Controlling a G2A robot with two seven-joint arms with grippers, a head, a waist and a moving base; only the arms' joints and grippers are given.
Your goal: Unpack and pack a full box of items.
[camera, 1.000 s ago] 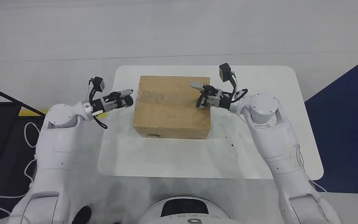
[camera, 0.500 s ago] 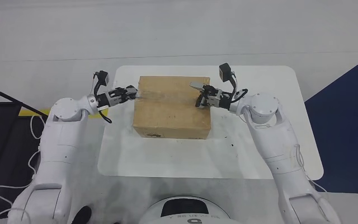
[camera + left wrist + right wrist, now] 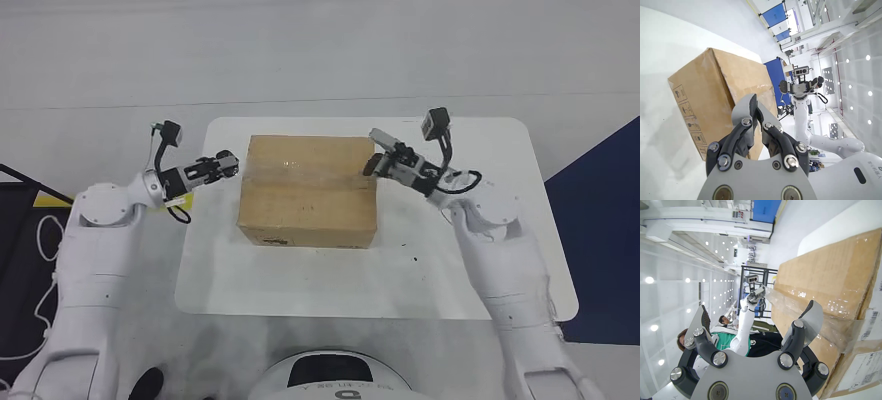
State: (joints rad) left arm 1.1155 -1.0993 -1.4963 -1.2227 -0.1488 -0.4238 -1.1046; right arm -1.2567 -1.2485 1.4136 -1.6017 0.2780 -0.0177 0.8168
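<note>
Taped box on table; handling pictograms on one end, barcode sticker on the other. Left gripper pinches clear tape; right gripper fingers apart.

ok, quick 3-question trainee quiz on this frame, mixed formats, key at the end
1. True or false: the right hand is shut on the box.
2. The box's top flaps are: A) folded open, B) closed, with tape along the seam, C) cut off.
3. What does the left hand pinch at the box's edge?

Key
1. False: its fingers are spread open at the box's top edge.
2. B.
3. It appears to be the lifted end of the clear tape, as seen in the right wrist view.
</note>
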